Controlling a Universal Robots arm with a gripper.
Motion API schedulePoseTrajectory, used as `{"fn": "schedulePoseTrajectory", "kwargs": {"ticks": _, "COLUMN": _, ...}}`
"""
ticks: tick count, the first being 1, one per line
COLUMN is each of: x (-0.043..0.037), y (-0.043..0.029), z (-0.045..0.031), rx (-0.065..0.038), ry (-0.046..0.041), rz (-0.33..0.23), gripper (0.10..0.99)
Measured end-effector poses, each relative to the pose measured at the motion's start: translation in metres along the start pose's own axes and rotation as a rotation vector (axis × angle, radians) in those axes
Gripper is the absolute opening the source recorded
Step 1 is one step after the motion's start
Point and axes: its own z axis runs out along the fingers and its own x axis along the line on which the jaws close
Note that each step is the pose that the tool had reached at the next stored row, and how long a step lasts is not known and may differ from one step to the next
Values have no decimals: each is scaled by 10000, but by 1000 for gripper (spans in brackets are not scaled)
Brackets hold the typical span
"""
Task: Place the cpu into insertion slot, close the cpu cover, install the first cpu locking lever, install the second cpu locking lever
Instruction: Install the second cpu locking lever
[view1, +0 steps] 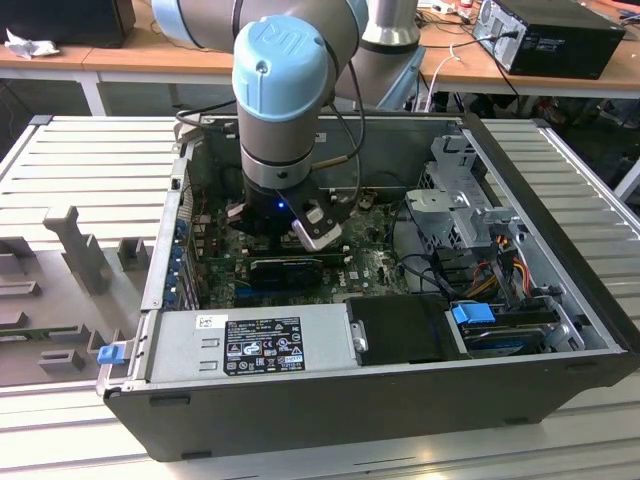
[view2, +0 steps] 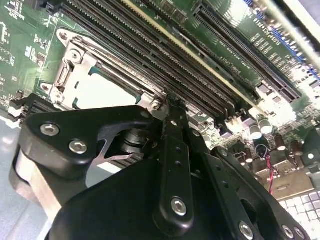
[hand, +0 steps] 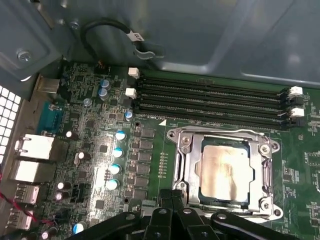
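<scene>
**Claw low over the seated chip**

Gripper (hand: 172, 197) fingers sit together, tips meeting beside the cpu cover (hand: 187, 162), holding nothing. One cpu (hand: 224, 171) lies flat in the insertion slot (hand: 200, 192), the cover closed down around it on the green motherboard (hand: 90, 100). Four long black memory slots (hand: 210, 100) run beside the socket. In the exterior view the open computer case (view1: 330, 400) rests on a ribbed metal table (view1: 90, 160), with wooden desks (view1: 130, 55) behind.
</scene>
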Motion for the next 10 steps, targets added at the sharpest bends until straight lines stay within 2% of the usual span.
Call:
{"fn": "schedulePoseTrajectory", "kwargs": {"ticks": 3, "x": 7, "y": 6, "z": -21, "rx": -19, "ry": -2, "rz": -2, "gripper": 106}}
{"fn": "schedulePoseTrajectory", "kwargs": {"ticks": 6, "x": 4, "y": 40, "z": -143, "rx": -16, "ry": 1, "rz": -2, "gripper": 106}}
{"fn": "schedulePoseTrajectory", "kwargs": {"ticks": 10, "x": 3, "y": 68, "z": -242, "rx": -18, "ry": 0, "rz": -1, "gripper": 106}}
